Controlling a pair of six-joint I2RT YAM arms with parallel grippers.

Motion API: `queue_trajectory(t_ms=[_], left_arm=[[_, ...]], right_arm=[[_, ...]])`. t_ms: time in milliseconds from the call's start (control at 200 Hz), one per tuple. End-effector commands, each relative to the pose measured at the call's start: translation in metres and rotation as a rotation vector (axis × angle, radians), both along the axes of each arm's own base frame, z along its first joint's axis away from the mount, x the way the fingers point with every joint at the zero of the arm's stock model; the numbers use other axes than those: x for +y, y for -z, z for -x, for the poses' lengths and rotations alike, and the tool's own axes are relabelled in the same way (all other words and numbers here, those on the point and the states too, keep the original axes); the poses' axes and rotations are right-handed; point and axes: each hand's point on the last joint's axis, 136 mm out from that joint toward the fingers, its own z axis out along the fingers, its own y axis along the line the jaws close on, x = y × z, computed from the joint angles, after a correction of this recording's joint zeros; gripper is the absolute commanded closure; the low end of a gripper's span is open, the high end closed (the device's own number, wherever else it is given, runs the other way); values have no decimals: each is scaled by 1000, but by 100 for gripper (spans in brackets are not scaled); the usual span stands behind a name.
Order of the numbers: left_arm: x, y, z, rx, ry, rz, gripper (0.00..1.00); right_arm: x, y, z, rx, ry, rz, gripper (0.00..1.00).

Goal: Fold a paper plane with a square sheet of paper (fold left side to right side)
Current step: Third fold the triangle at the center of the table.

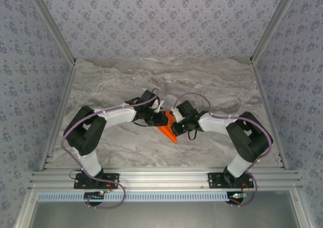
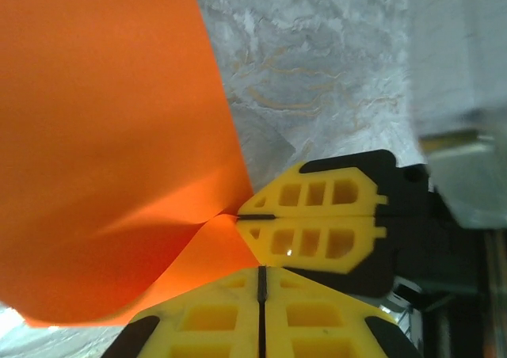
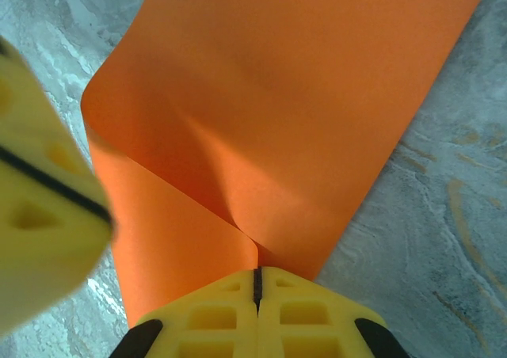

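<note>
The sheet of paper (image 1: 169, 129) is bright orange, bent over on itself and held down on the marble table by my right gripper at mid-table. In the left wrist view the sheet of paper (image 2: 111, 136) curves beneath my left gripper (image 2: 260, 269). Its yellow fingers are pressed together, with nothing between their tips. My right gripper (image 2: 241, 215) is apart from it, shut on the paper's corner. From the right wrist, the folded sheet of paper (image 3: 301, 112) runs into my shut right gripper (image 3: 256, 272). The left gripper (image 3: 99, 214) is blurred beside it.
The grey marble table (image 1: 212, 81) spreads around the arms, with patterned walls behind and at both sides. An aluminium rail (image 1: 161, 177) runs along the near edge where both arm bases are bolted.
</note>
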Motion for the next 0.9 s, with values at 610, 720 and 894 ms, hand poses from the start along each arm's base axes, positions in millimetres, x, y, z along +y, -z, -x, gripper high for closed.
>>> queue_trajectory(t_ms=[610, 720, 894], left_arm=[[17, 48, 17, 61, -44, -90, 94], [21, 54, 18, 63, -51, -110, 94], [29, 68, 21, 72, -65, -147, 94]], right_arm=[[-21, 40, 33, 139, -33, 154, 100], [-19, 39, 32, 138, -35, 148, 100], [-8, 19, 18, 108, -26, 111, 100]])
